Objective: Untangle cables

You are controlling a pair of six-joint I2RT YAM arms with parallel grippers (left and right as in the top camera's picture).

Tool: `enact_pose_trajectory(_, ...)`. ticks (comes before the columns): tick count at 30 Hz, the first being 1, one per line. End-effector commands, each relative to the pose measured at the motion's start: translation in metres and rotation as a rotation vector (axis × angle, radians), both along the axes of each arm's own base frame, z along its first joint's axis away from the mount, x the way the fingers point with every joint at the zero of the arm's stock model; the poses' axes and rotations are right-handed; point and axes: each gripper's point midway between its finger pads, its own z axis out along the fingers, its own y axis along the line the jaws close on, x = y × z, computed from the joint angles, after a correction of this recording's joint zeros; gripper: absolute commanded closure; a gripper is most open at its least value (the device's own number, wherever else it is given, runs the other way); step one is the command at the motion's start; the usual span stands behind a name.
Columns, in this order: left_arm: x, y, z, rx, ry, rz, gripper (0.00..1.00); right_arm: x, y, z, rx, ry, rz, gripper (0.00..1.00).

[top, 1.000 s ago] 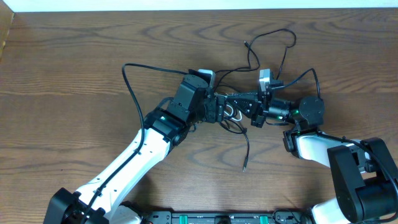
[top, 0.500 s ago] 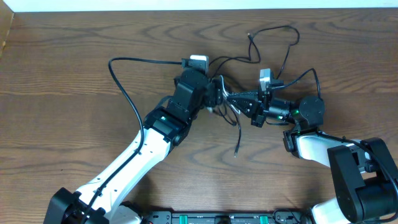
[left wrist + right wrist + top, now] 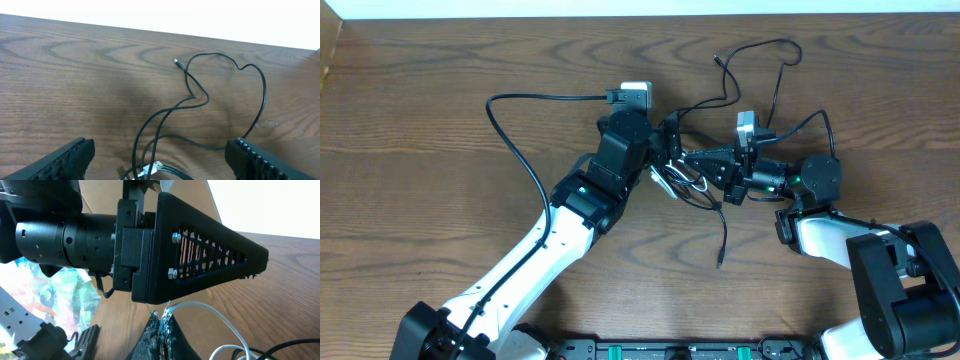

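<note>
Step in hand: separating strands. My right pincer (image 3: 161, 326) is clenched on the white cable (image 3: 192, 304). My left pincer (image 3: 160, 145) is released over the black cables (image 3: 191, 89) near the counter's (image 3: 420, 100) far edge. Next I'd grasp one black strand and draw it away.

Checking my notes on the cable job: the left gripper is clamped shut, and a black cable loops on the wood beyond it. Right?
Not quite. The left gripper is open: the left wrist view shows its fingers far apart. The black cable does loop on the wood beyond it.

overhead looks down; low wrist views share the cables (image 3: 692, 183).
</note>
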Motion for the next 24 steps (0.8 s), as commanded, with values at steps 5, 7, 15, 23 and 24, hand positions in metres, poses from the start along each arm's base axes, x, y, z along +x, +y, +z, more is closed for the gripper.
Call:
enact_pose_trajectory(5, -0.008, -0.004, -0.010, 0.024, 0.064, -0.050, 0.08, 0.001, 0.000, 0.001, 0.002, 0.003, 0.004, 0.99)
enact_pose_trajectory(7, -0.014, 0.000, -0.022, 0.088, 0.098, -0.071, 0.08, 0.001, 0.000, 0.001, 0.002, 0.003, 0.004, 0.99)
enact_pose_trajectory(15, -0.032, 0.029, -0.054, 0.267, 0.213, -0.042, 0.08, 0.001, 0.000, 0.001, 0.002, 0.003, 0.004, 0.99)
enact_pose_trajectory(23, -0.038, 0.002, -0.049, 0.364, 0.127, -0.318, 0.11, 0.001, 0.000, 0.001, 0.002, 0.002, 0.003, 0.99)
enact_pose_trajectory(24, -0.044, -0.004, -0.051, 0.377, 0.123, -0.393, 0.11, 0.001, 0.000, 0.001, 0.002, 0.002, 0.003, 0.99)
